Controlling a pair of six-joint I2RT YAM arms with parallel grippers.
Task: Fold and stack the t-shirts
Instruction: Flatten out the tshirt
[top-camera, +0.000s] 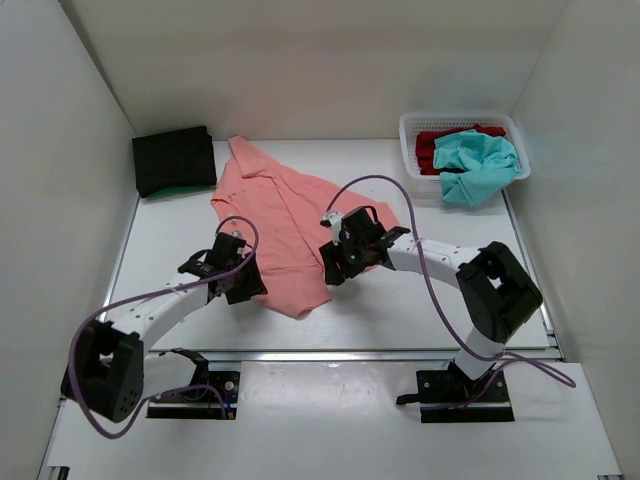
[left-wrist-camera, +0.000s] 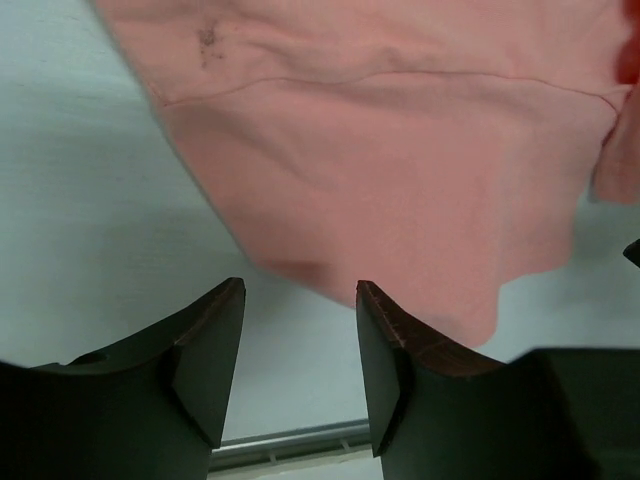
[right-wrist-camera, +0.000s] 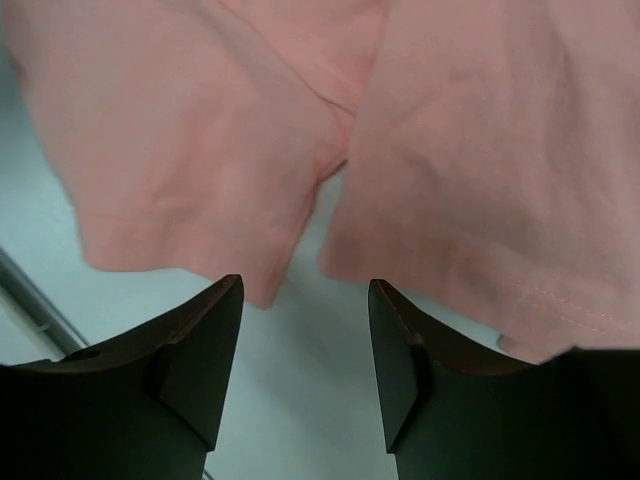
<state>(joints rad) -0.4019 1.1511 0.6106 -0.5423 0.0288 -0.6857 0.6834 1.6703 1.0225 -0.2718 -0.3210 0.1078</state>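
Pink shirt (top-camera: 285, 215) lies on the counter (top-camera: 420, 300), ready for folding. Left pincer (left-wrist-camera: 300, 288) and right pincer (right-wrist-camera: 305, 285) are spread, empty. Next: pinch its edges.

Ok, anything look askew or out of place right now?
The teal cloth t-shirt spills over the front rim of the white mesh plastic basket. The salmon-pink cloth t-shirt lies diagonal and rumpled, with small dark specks.
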